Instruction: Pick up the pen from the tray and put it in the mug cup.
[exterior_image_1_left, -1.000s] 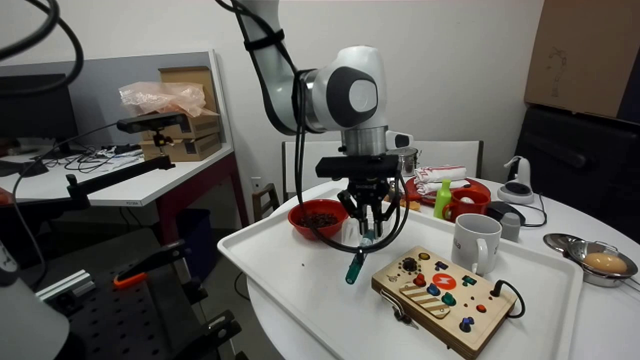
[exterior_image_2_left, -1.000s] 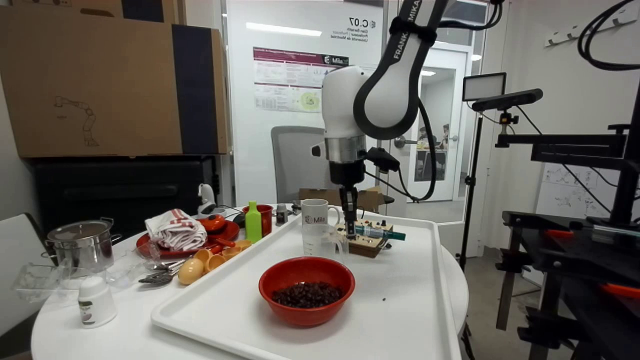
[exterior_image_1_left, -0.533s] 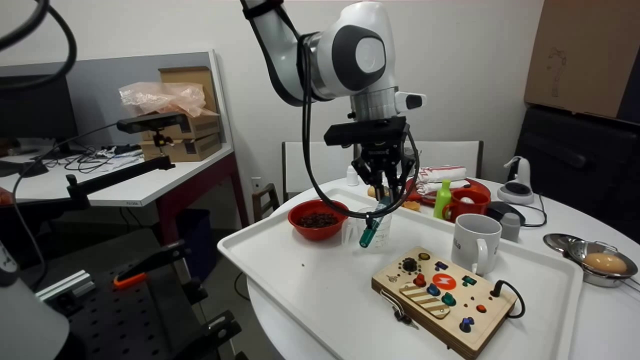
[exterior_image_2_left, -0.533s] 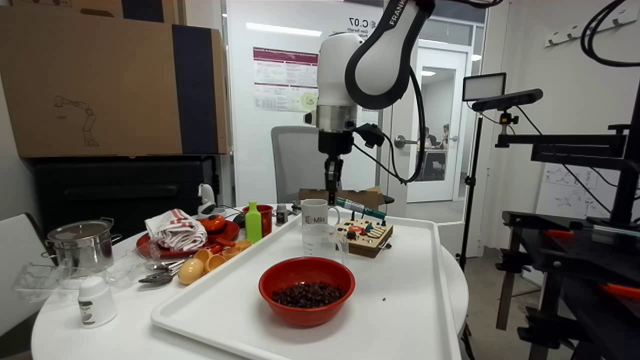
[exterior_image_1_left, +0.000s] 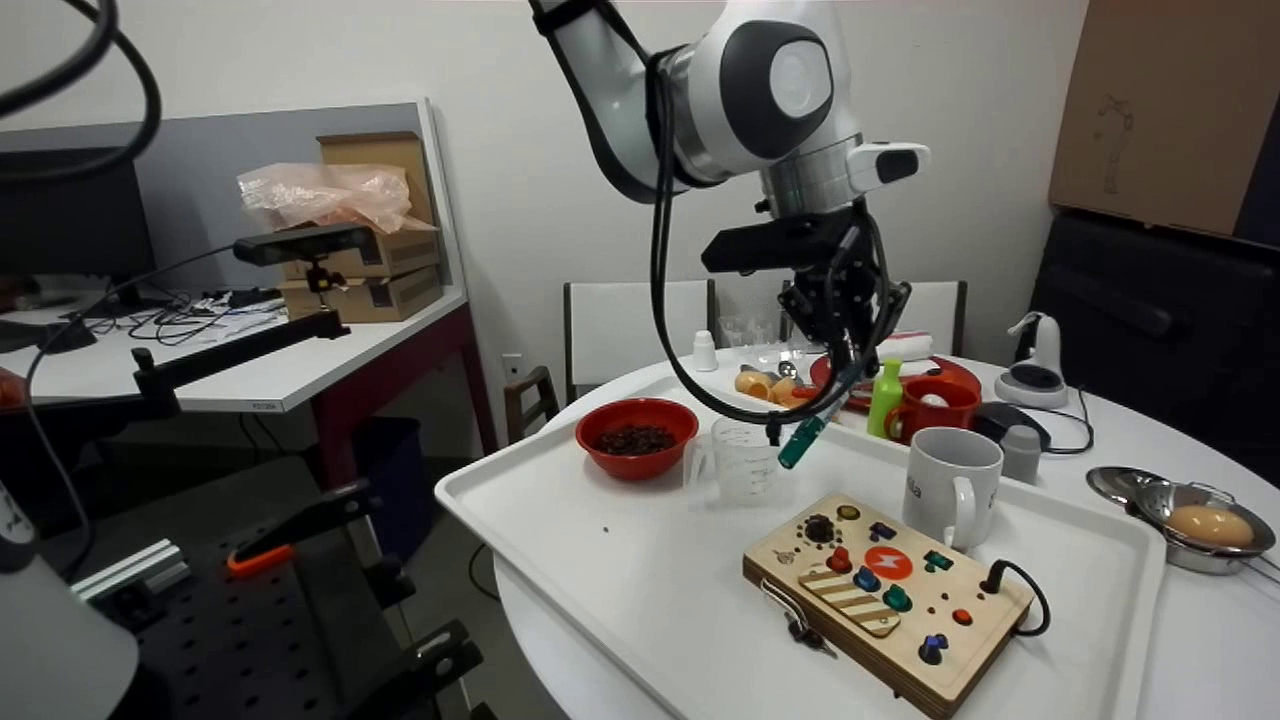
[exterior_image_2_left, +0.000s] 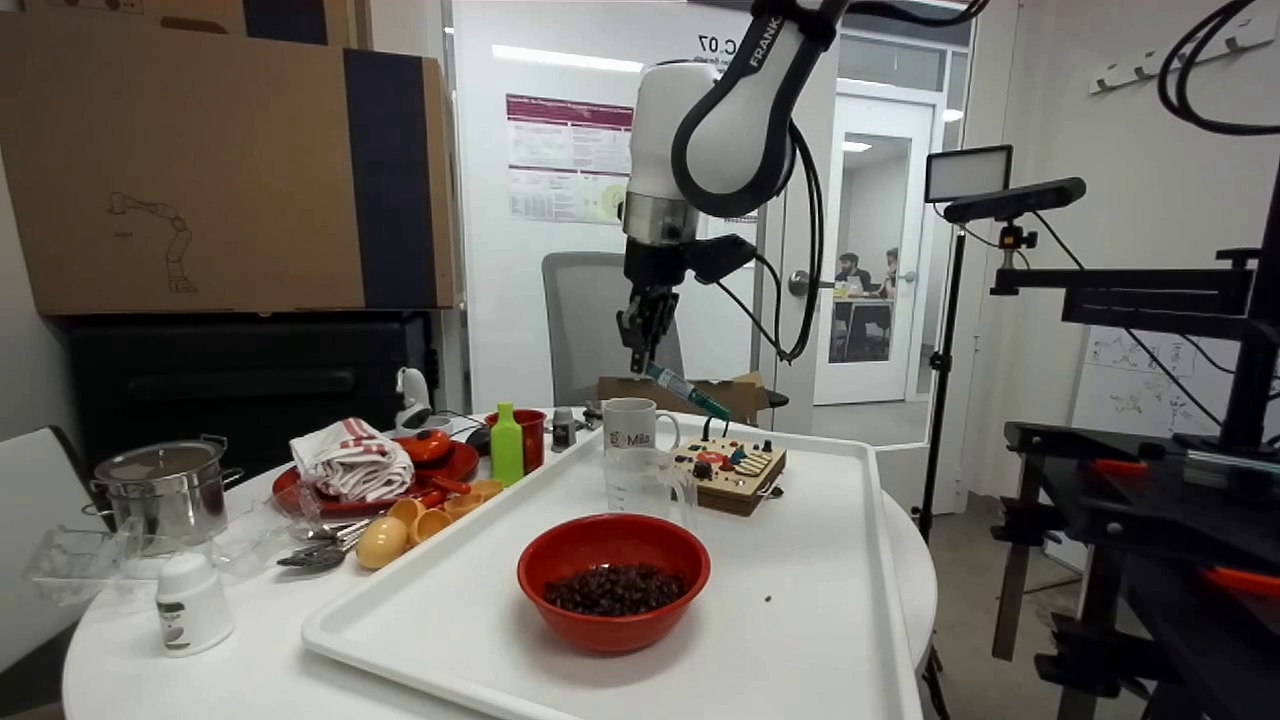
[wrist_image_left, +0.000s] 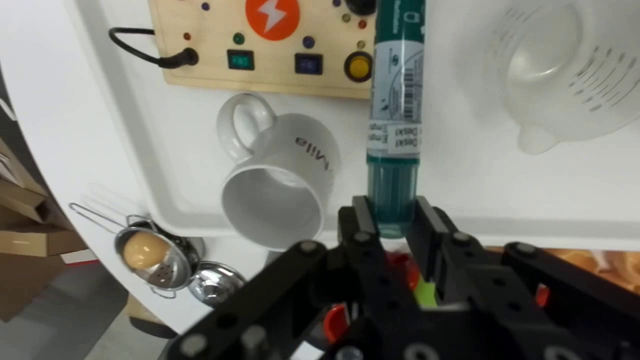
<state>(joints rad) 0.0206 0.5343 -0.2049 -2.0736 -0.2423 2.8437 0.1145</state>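
My gripper (wrist_image_left: 392, 212) is shut on one end of the teal-green pen (wrist_image_left: 397, 95), which has a white label. In both exterior views the pen (exterior_image_1_left: 803, 440) (exterior_image_2_left: 690, 392) hangs tilted in the air, its free green end lower than the end in the gripper (exterior_image_2_left: 643, 362). The white mug (wrist_image_left: 305, 145) stands upright on the tray, its open mouth facing up, left of the pen in the wrist view. The mug also shows in both exterior views (exterior_image_1_left: 938, 490) (exterior_image_2_left: 624, 428). The white tray (exterior_image_1_left: 600, 580) lies below the pen.
A wooden switch box (exterior_image_1_left: 880, 590) with a cable sits on the tray beside the mug. A clear measuring cup (exterior_image_1_left: 745, 465) and a red bowl (exterior_image_2_left: 612, 625) of dark beans are also on it. A green bottle (exterior_image_1_left: 886, 400) and red cup (exterior_image_1_left: 940, 402) stand just beyond the tray rim.
The gripper has lifted the pen and carried it toward the mug's side of the tray. The wrist has tilted, and the pen now slants more steeply.
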